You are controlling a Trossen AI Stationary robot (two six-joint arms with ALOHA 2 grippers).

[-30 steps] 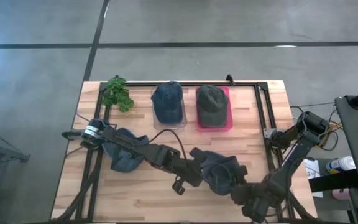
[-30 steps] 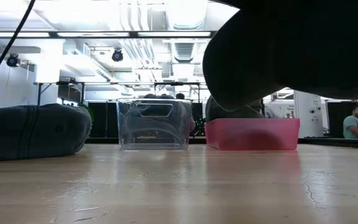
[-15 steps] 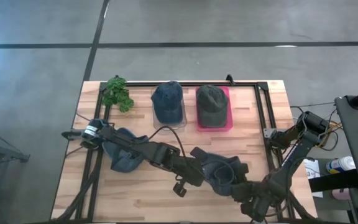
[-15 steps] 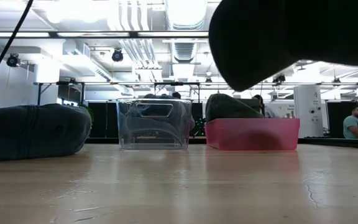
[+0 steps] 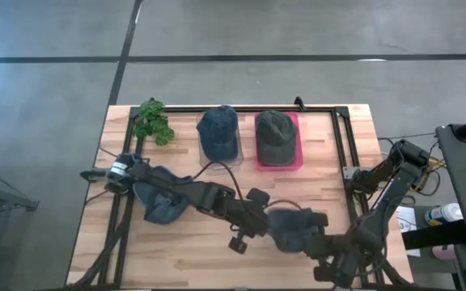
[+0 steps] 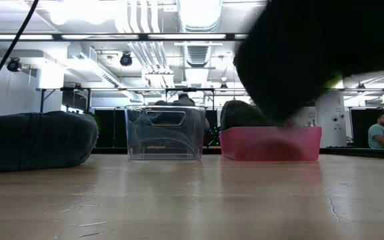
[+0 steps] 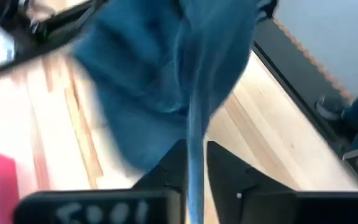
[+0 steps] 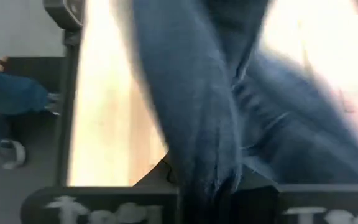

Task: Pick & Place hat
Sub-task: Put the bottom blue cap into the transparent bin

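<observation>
Wooden slat table point(image 5: 184, 259), rumpled denim hat point(image 5: 292, 229)

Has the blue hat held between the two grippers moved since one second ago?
Yes. In the high view the held blue hat stays at about the same spot, but the grippers have raised it a little.

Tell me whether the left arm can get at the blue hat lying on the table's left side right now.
Probably not yet: the left gripper is busy, with the lifted blue hat between its fingers. The lying hat itself sits partly covered by the arm passing over it.
</observation>
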